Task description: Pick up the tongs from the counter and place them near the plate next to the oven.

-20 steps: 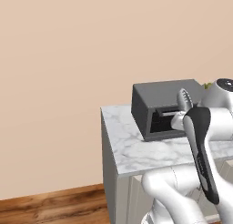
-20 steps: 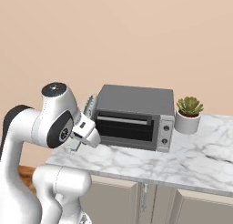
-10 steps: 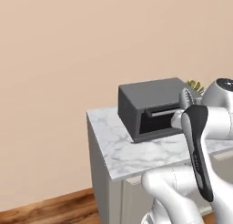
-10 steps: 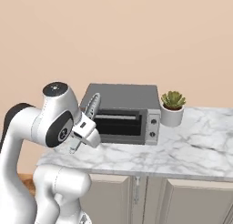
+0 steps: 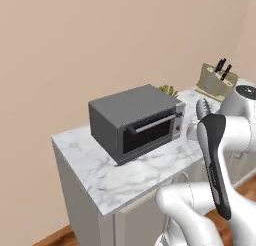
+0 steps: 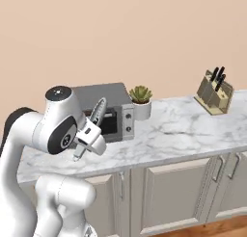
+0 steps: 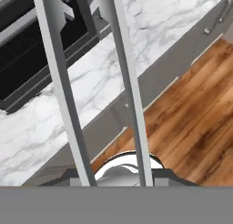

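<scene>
Even, bright, soft light with no glare; the oven (image 5: 136, 121) throws only a faint shadow on the counter (image 5: 120, 177); edges are slightly jagged, textures coarse; the tongs (image 7: 91, 82) look sharp up close.

tongs aloft, clamped in gripper
gripper (image 6: 88, 138) grips tongs (image 6: 96, 117); oven (image 6: 107, 113) just behind, above counter (image 6: 183, 130).

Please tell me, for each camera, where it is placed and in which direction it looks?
Left base view: behind-left of the arm, faces the oven on the counter; white arm at lower right.
Right base view: behind-right, along the same counter to the knife block; arm at lower left.
Hand view: on the hand, along the tongs toward counter and floor.
Shared: oven, counter, tongs.
</scene>
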